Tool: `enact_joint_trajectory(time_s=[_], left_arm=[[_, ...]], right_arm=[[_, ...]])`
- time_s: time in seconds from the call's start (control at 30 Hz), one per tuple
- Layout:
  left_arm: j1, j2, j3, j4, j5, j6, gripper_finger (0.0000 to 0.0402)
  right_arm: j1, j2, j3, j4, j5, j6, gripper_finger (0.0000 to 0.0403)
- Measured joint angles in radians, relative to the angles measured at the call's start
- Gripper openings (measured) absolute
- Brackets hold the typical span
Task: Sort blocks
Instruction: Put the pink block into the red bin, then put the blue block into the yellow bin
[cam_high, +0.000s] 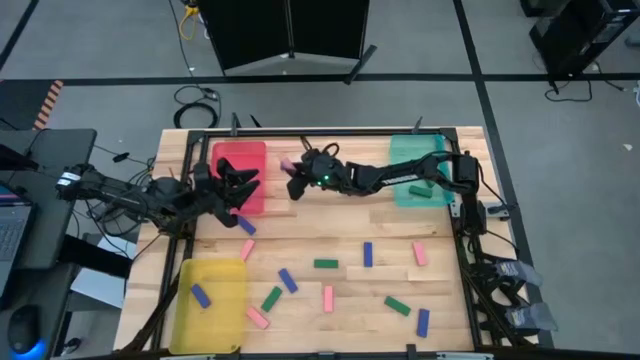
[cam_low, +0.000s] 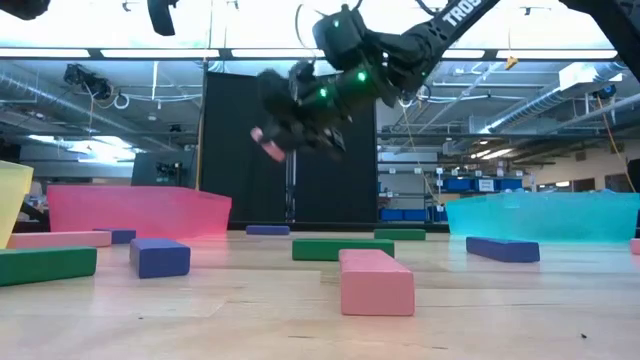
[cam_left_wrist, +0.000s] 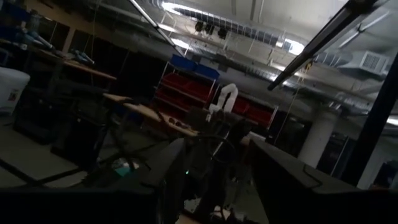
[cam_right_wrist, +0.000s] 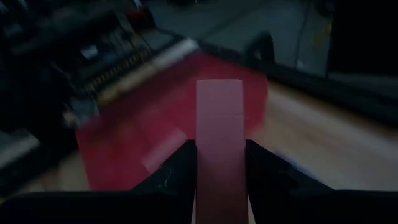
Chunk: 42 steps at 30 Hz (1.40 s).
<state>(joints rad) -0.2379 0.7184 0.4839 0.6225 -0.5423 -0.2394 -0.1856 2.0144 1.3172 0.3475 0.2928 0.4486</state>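
Right tool (cam_high: 293, 177) held above the surface just beside the red tray (cam_high: 243, 152), clamped on a pink block (cam_right_wrist: 219, 134); the block sticks out forward between the dark fingers (cam_right_wrist: 175, 169), with the red tray showing beyond it. In the low view the same tool (cam_low: 272, 140) hangs well off the surface with a pink end showing. Left tool (cam_high: 238, 190) over the red tray's near edge, fingers spread apart. Other blocks lie scattered on the wooden surface (cam_high: 450, 290): pink, blue, green. One blue block (cam_high: 200, 295) lies in the yellow tray (cam_high: 220, 270), and a green one (cam_high: 421, 189) sits in the teal tray (cam_high: 415, 150)
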Motion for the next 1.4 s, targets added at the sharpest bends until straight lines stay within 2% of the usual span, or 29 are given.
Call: enact_joint_trajectory(time_s=[0.2,0.3,0.4,0.47,0.7,0.83,1.0,1.07,1.27,1.4], left_arm=[[0.0,-0.02,0.0,0.049,-0.001,0.024,0.0186],[0.0,-0.02,0.0,0.083,-0.002,0.033,0.0186],[0.0,-0.02,0.0,0.11,-0.002,0.052,0.0186],[0.0,-0.02,0.0,0.123,-0.002,0.052,0.0186],[0.0,-0.02,0.0,0.137,-0.002,0.048,0.0186],[0.0,-0.02,0.0,0.139,-0.001,0.047,0.0186],[0.0,-0.02,0.0,0.135,0.0,0.045,0.0186],[0.0,-0.02,0.0,0.13,0.0,0.045,0.0186],[0.0,-0.02,0.0,0.101,0.0,0.045,0.0186],[0.0,-0.024,0.0,0.095,0.0,0.044,0.0186]], right_arm=[[0.002,-0.001,0.048,0.15,-0.023,-0.04,0.0116],[0.011,0.0,0.063,0.168,-0.025,-0.055,0.0116],[0.021,0.048,0.094,0.254,-0.049,-0.054,0.0116],[0.028,0.108,0.161,0.287,-0.076,-0.053,0.0116],[0.03,0.325,0.457,0.191,-0.164,-0.057,0.0116],[0.029,0.45,0.631,0.062,-0.188,-0.055,0.0116],[0.03,0.553,0.763,-0.033,-0.221,-0.052,0.0116],[0.029,0.555,0.775,-0.066,-0.256,-0.058,0.0137],[0.008,0.537,0.775,-0.124,-0.272,-0.115,0.0273],[-0.003,0.503,0.764,-0.101,-0.25,-0.144,0.0302]])
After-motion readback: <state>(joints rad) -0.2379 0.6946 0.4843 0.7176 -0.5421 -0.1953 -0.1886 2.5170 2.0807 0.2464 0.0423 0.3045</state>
